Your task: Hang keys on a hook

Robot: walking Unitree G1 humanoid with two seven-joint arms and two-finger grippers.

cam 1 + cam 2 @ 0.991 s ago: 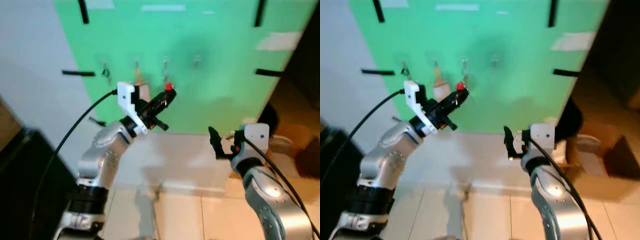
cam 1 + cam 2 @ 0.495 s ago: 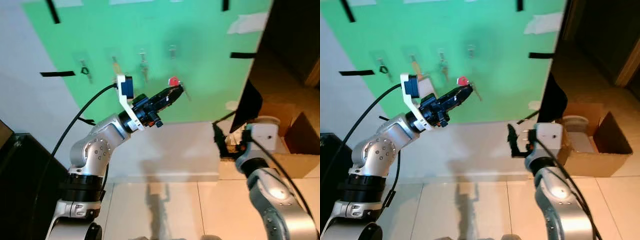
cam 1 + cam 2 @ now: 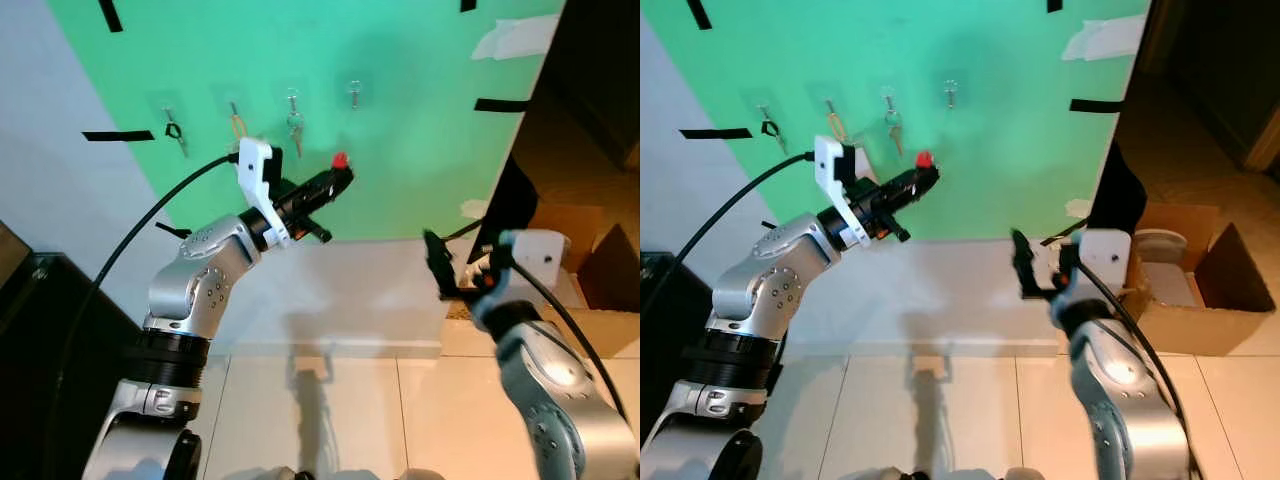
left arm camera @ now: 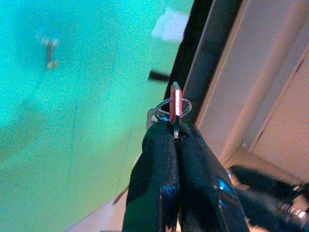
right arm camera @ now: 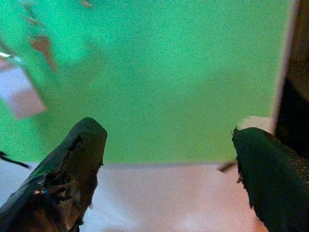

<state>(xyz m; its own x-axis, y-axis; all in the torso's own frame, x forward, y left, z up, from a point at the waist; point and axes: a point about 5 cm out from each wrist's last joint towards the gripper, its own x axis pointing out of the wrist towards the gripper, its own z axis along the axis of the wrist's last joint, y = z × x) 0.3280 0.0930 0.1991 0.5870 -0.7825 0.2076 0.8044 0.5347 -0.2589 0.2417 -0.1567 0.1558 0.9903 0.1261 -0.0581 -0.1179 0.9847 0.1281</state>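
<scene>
One red-headed key (image 4: 175, 104), silver ring, pinched in left gripper (image 4: 176, 137); right gripper (image 5: 169, 159) fingers spread.

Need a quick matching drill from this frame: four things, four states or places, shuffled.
Things:
1. left gripper
2. right gripper
3. fourth hook from the left
4. cardboard box

States:
A. bare, nothing hanging
B. on the floor, right of the green board
C. shut on the red-tagged key
D. open, holding nothing

Pairs: 1-C, 2-D, 3-A, 4-B
</scene>
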